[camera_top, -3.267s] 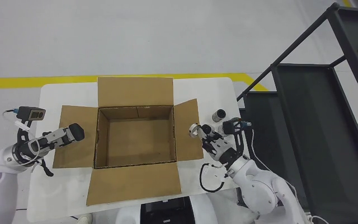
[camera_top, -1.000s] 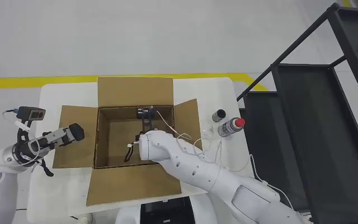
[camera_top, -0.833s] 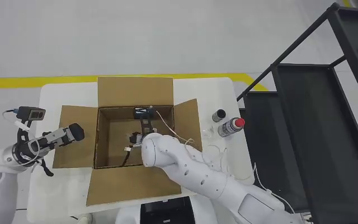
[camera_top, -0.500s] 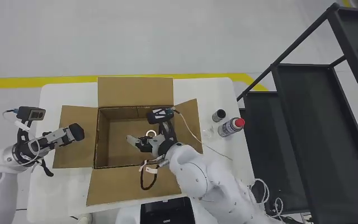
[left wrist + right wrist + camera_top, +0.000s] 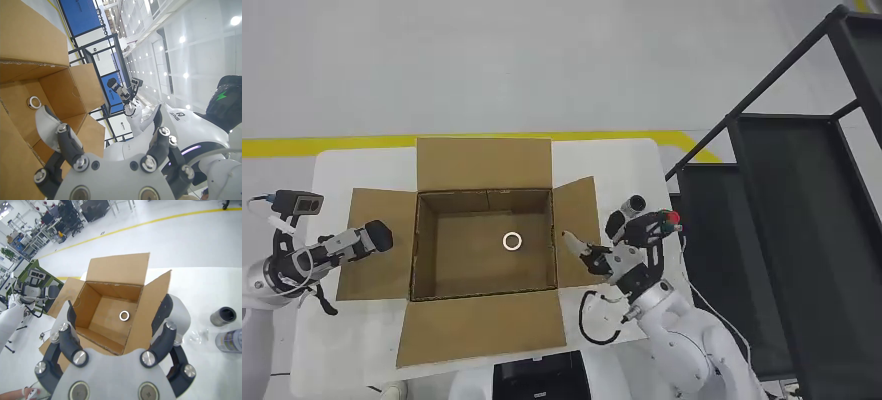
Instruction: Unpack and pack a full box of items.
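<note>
An open cardboard box (image 5: 484,163) stands mid-table with its four flaps spread. A small silver ring (image 5: 512,241) lies flat on the box floor, also seen as the ring (image 5: 124,315) and the ring (image 5: 34,102). My right gripper (image 5: 587,256) hovers over the box's right flap, open and holding nothing; its own view looks between the spread fingers (image 5: 166,306) down into the box (image 5: 117,272). My left gripper (image 5: 379,236) sits over the left flap, open and holding nothing, its fingers (image 5: 47,121) wide apart beside the box (image 5: 34,37).
A grey cylinder (image 5: 634,205) and a red-capped can (image 5: 670,218) stand on the white table (image 5: 622,160) right of the box, partly behind the right arm. Clear plastic wrap (image 5: 198,335) lies near them. A dark metal rack (image 5: 802,180) borders the table's right side.
The right arm carried the ring into the box, let it go on the floor, and pulled back out to the right flap. The left arm stayed still.
</note>
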